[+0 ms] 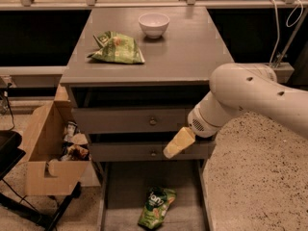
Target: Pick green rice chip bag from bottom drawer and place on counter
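The green rice chip bag [156, 207] lies on the floor of the open bottom drawer [122, 191], near the front middle, its long side running front to back. The counter [187, 52] is the grey cabinet top above. My gripper [176, 144] hangs from the white arm in front of the lower knobbed drawer front, above and a little right of the bag, well apart from it. It holds nothing.
A paler flat green bag [117, 48] and a white bowl [153, 24] sit on the counter. Two closed drawer fronts with knobs [152, 121] are above the open drawer. A cardboard box [50, 150] with items stands left of the cabinet.
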`<state>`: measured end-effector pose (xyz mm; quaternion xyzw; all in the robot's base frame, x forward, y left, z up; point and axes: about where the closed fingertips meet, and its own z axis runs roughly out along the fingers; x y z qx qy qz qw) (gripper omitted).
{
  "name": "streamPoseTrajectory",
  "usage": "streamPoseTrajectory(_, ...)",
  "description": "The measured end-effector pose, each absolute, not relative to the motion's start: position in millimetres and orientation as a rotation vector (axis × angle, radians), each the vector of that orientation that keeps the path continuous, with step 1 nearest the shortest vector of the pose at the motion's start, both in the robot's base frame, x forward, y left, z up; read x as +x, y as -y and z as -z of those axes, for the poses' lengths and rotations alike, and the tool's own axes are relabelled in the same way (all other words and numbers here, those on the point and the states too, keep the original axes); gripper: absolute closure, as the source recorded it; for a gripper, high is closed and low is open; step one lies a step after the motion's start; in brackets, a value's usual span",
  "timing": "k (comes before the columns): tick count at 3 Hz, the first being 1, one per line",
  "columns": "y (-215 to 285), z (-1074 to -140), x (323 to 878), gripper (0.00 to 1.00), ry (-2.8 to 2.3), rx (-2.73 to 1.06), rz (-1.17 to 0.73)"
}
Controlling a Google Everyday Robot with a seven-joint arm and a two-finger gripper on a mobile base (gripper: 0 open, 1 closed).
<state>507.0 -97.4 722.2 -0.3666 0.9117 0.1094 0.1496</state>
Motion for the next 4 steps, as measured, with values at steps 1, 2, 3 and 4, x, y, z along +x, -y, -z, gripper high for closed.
streamPoseTrajectory(1,79.3,-679.4,498.6,0.00,-2.673,-1.030,-0.376)
streamPoseTrajectory(2,57.1,-607.4,481.4,0.00,-2.735,-1.004,-0.470)
streamPoseTrajectory(3,44.8,-542.1,468.3,0.00,-2.788,-0.943,-0.538)
streamPoseTrajectory(4,31.8,-475.3,462.5,0.00,-2.827,-0.830,-0.621)
